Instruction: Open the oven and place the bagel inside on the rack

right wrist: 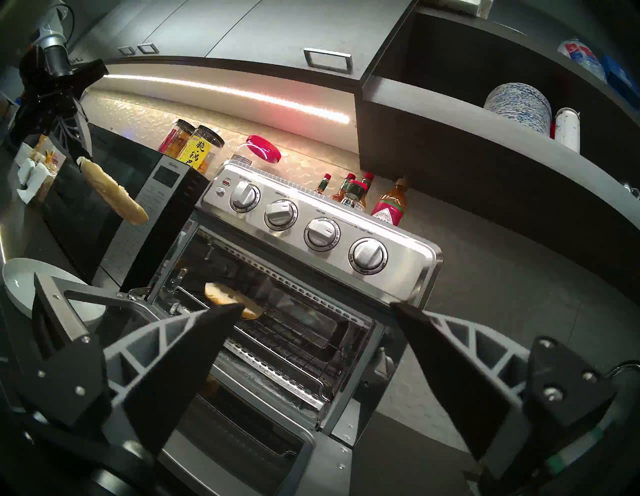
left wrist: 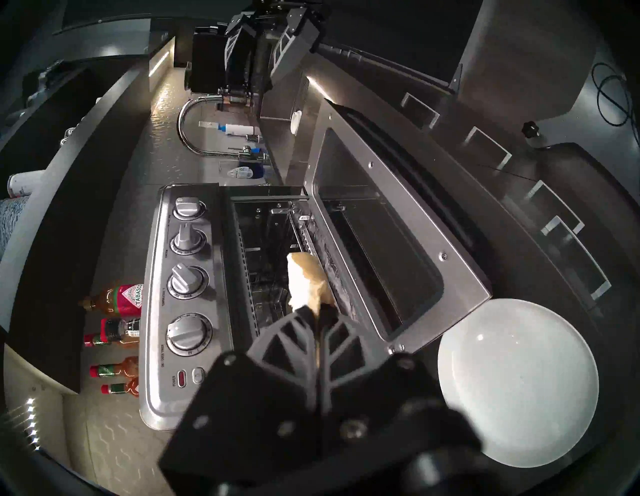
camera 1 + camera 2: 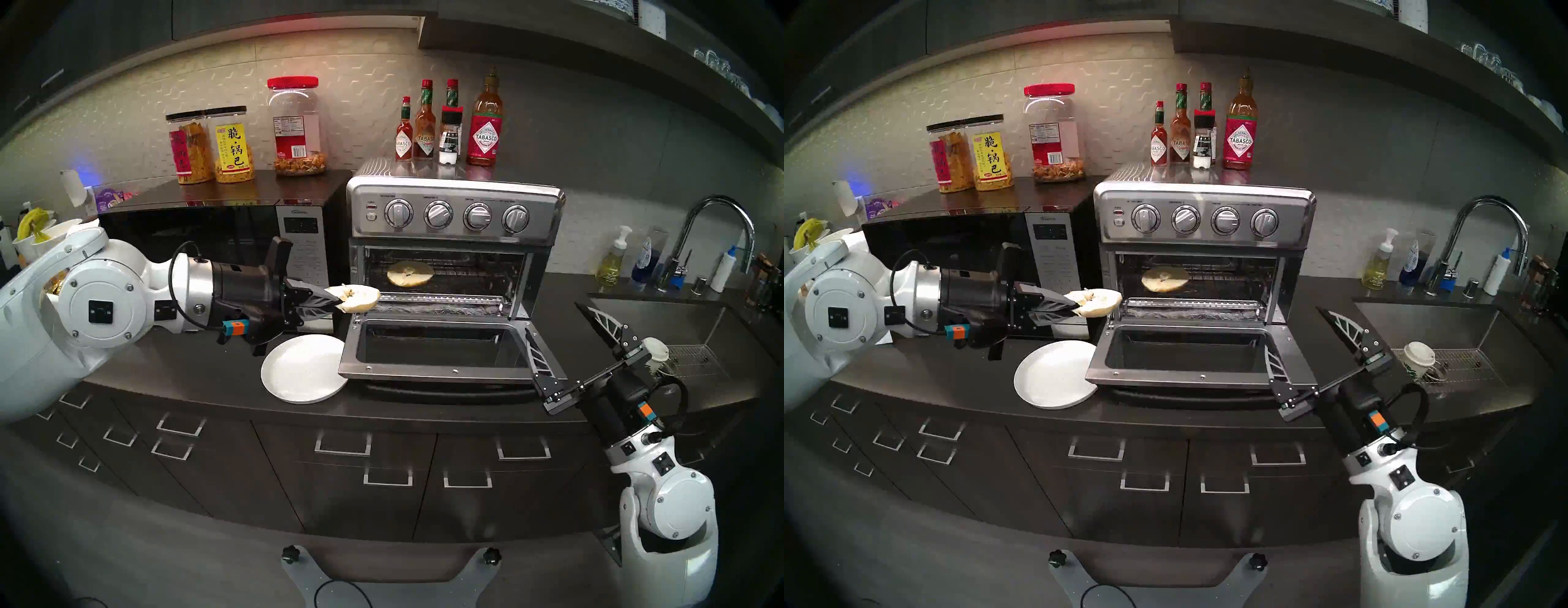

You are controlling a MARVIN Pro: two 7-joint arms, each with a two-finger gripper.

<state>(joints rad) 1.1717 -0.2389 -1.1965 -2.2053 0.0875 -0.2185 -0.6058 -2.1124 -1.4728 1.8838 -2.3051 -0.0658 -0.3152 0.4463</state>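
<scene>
At nine o'clock of the boxy stainless-steel oven (image 3: 454,237), the left gripper (image 3: 339,302) has its jaws clenched on one pale bagel half (image 3: 356,298) by its rim; that thin grip risks it falling onto the dark counter (image 3: 212,382) short of the wire rack (image 3: 466,276). The right gripper (image 3: 568,339) hangs released.

A kitchen — microwave (image 3: 220,237), sink faucet (image 3: 717,229), sauce bottles (image 3: 485,123), counter drawers (image 3: 343,441).
</scene>
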